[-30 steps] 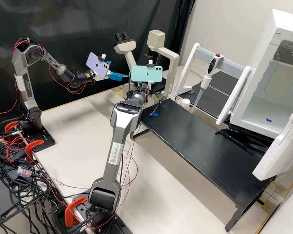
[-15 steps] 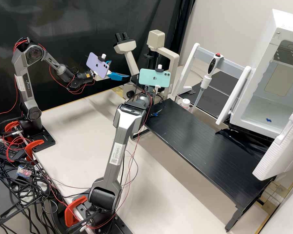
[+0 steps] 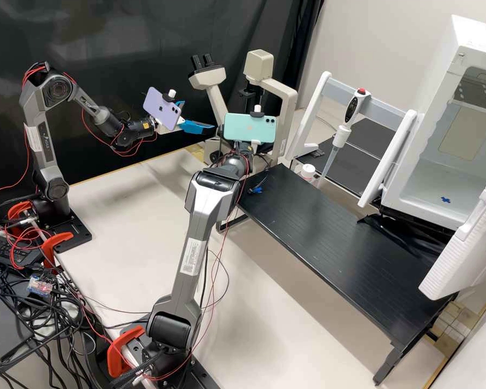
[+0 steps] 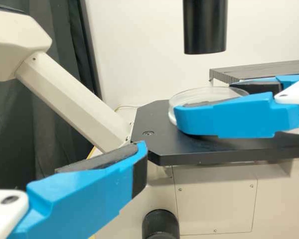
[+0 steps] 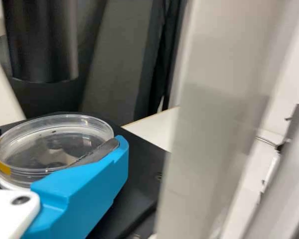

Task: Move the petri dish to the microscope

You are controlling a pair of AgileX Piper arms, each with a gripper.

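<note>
In the high view my left gripper (image 3: 194,121) stands open left of the microscope (image 3: 208,78); my right gripper (image 3: 243,147) is mostly behind its teal phone. One finger of my left gripper (image 4: 94,189) rises before the stage (image 4: 209,155) in the left wrist view. There the clear petri dish (image 4: 202,94) sits between both fingers of my right gripper (image 4: 207,102), low over the stage. My right gripper (image 5: 60,138) is shut on the petri dish (image 5: 50,144) in the right wrist view. Whether the dish touches the stage, I cannot tell.
A black cylinder (image 4: 205,27) hangs above the stage. Right of the microscope are a low black shelf (image 3: 335,243), a pipette (image 3: 343,132) on a white stand and a white open-fronted cabinet (image 3: 416,189). A pale upright (image 5: 214,119) stands near the right wrist camera.
My right arm has swung right in the high view, then slightly back left, ending a little right of where it was. My left arm has kept still.
</note>
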